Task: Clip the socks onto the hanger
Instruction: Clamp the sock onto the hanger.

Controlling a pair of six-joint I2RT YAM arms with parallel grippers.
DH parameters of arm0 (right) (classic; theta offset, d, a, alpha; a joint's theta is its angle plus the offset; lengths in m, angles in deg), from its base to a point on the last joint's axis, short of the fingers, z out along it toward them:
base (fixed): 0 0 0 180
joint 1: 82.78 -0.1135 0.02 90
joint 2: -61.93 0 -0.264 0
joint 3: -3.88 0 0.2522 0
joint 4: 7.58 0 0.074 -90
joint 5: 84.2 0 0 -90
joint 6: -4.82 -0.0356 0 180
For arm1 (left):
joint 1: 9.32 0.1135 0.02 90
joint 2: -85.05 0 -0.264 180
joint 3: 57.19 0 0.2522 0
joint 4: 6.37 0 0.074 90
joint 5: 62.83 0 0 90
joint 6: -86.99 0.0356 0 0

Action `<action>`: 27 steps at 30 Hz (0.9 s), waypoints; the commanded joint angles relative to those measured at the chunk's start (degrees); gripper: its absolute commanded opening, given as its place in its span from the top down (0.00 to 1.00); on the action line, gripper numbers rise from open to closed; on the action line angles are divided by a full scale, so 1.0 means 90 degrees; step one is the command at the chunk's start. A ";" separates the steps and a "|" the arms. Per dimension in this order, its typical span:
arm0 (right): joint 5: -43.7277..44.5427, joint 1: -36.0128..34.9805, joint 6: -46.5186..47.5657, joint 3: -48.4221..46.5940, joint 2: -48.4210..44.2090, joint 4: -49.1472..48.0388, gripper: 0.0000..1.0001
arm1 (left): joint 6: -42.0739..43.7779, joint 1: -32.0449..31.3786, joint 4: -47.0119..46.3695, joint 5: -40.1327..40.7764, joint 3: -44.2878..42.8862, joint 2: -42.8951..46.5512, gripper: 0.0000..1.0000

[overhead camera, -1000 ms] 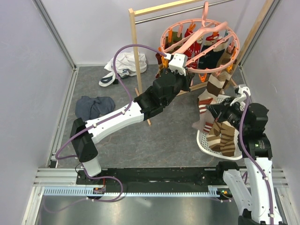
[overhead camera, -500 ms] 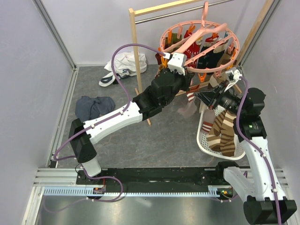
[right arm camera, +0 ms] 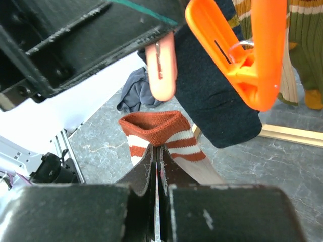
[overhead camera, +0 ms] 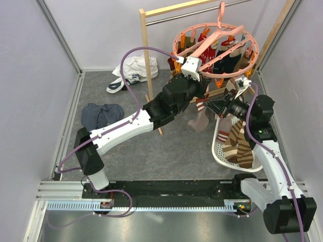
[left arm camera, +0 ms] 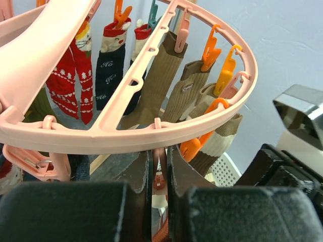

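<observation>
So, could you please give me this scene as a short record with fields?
left gripper: shut on pink clip of the hanger
right gripper: shut on striped sock, cuff upward
sock position: below the pink clip, apart from it, not yet clipped
hung socks: several, around the ring
basket: holds more socks

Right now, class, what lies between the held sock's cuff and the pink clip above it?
Nothing; right wrist view shows a bare gap between cuff and clip.

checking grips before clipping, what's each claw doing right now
Left claw: closed on a pink hanger clip.
Right claw: closed on a striped sock.
</observation>
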 commanded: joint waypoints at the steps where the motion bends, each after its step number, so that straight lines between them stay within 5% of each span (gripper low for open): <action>1: -0.0023 -0.0028 -0.0312 0.0048 0.0111 -0.0892 1.00 | -0.0020 0.0030 -0.0304 -0.0246 0.0089 0.0375 0.98; 27: 0.0202 -0.0028 -0.0566 -0.0148 0.0179 -0.1391 1.00 | 0.0254 0.0040 -0.0187 -0.0451 0.0324 0.0620 0.98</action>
